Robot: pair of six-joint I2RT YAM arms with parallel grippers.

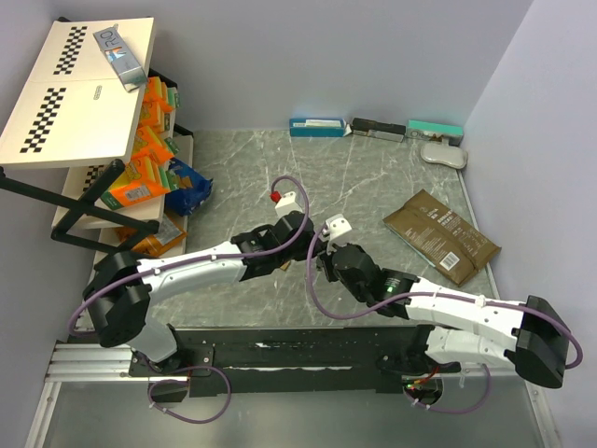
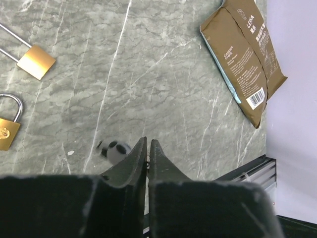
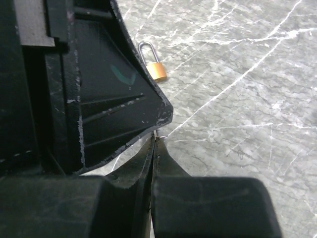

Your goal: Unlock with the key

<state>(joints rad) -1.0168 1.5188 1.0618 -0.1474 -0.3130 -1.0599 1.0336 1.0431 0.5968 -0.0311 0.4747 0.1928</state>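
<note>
Brass padlock [image 2: 35,60] is lying on the marbled worktop [image 2: 163,89] with a second padlock [image 2: 7,130] near it, both well apart from the left gripper [image 2: 148,141]. That gripper is sitting clenched to a thin slit beside a blurred black-and-white object [image 2: 114,148]; whether it is pinching anything cannot be told. The right gripper [image 3: 154,140] is sitting fully clenched close beside it.

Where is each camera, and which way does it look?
Top: above and behind, looking down at the table; left arm and right arm show.
Left wrist: on its arm, looking down past left hand at two padlocks.
Right wrist: on its arm, past right hand toward one padlock.
Top and left wrist share the brown pouch.
</note>
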